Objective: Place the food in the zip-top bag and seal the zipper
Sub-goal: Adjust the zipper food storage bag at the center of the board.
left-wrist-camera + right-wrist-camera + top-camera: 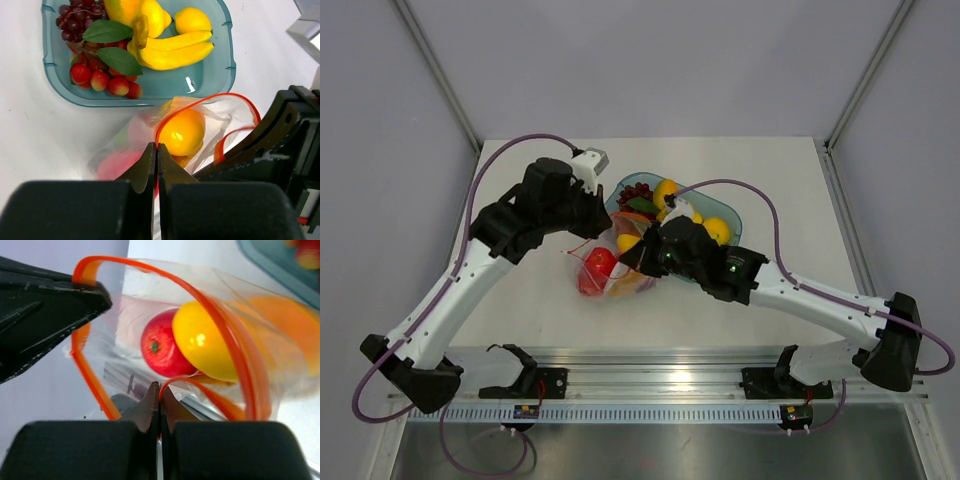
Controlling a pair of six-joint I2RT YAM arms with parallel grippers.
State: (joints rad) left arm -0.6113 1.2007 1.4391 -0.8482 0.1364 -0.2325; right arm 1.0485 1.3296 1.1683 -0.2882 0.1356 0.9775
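Two pinches on the zipper [85,267], left gripper [156,152] and right gripper [159,390] each clamped on it, zip-top bag [125,310] mouth agape, red apple [162,350] and yellow fruit [205,345] inside

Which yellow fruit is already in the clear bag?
The round one, beside the red apple in the bag; the bananas and the lemon lie in the blue-tinted tray.

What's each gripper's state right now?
Left gripper: closed, pinching the zipper edge of the zip-top bag.
Right gripper: closed, pinching the zipper on the opposite side of the mouth.
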